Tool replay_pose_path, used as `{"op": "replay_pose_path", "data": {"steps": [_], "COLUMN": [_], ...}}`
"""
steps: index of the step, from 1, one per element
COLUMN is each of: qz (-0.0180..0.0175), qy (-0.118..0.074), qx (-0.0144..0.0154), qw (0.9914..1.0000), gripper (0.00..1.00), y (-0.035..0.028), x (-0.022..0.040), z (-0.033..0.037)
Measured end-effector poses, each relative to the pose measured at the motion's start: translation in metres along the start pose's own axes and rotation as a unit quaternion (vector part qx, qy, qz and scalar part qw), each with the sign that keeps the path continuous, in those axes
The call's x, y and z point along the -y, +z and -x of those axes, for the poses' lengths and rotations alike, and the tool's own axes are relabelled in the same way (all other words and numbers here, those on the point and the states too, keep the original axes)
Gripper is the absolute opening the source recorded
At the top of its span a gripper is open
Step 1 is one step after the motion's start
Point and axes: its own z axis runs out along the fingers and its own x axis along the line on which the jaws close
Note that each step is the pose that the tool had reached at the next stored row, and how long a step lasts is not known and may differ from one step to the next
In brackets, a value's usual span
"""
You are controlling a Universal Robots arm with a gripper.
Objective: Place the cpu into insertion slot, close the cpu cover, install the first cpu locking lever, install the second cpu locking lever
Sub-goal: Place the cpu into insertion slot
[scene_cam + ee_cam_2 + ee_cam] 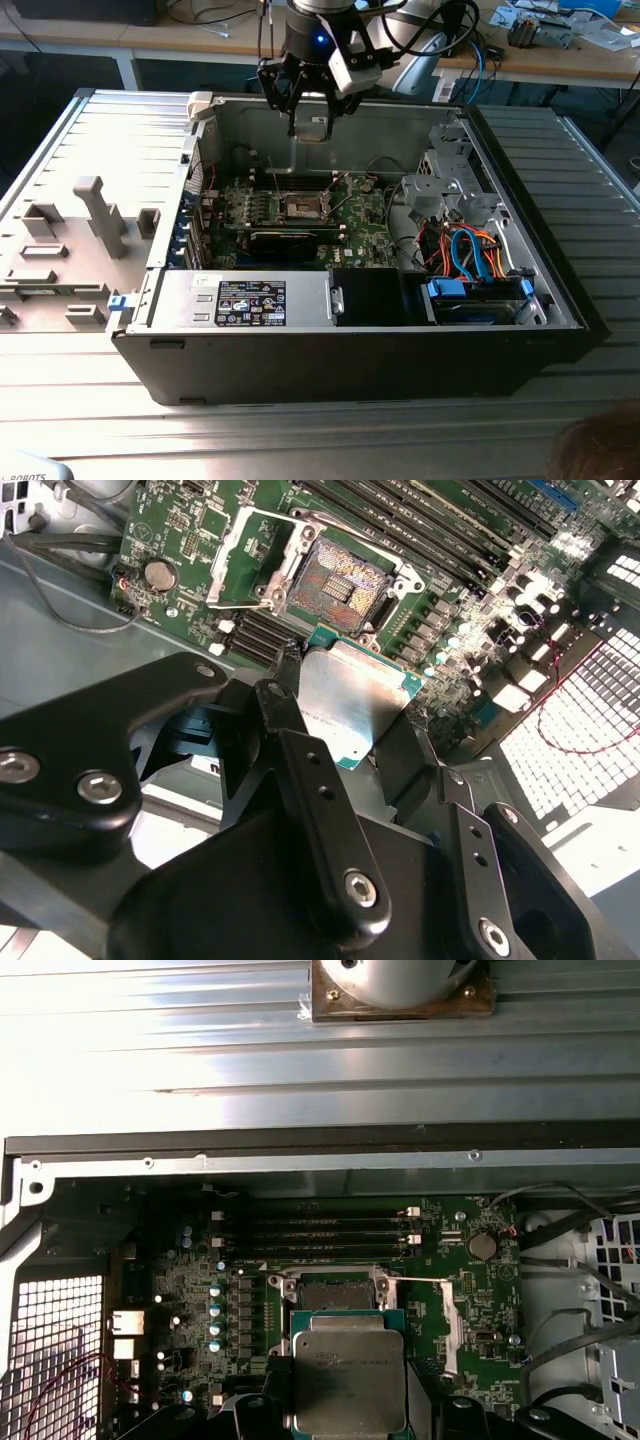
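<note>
The gripper (312,118) hangs over the far wall of the open computer case (520,330), at about twelve o'clock in the exterior view. Its black fingers (310,780) are pressed on two opposite edges of the chip (313,128), so it is pinching the chip and holding it in the air. In both wrist views the chip (355,700) (348,1380) shows its pale metal top with a green border, flat between the fingers (275,1390).

The socket (303,207) lies on the green board (365,225) inside the case, at six o'clock from the gripper in the exterior view, and well apart from the chip. In the second wrist view the socket (345,580) is empty, and its dark centre is uncovered. The cover (235,555) is swung open and stands beside the socket, not over it.

At four o'clock in the exterior view, orange and blue cables (470,250) fill one corner of the case. At nine o'clock, grey blocks (100,215) stand on the ribbed table (120,130).
</note>
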Motion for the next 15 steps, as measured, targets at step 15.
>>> {"op": "replay_pose_path", "data": {"steps": [15], "qz": [0.0], "qy": [0.0], "qx": [0.0], "qw": [1.0], "gripper": [0.54], "y": [0.002], "x": [0.0002], "z": [-0.0026]}}
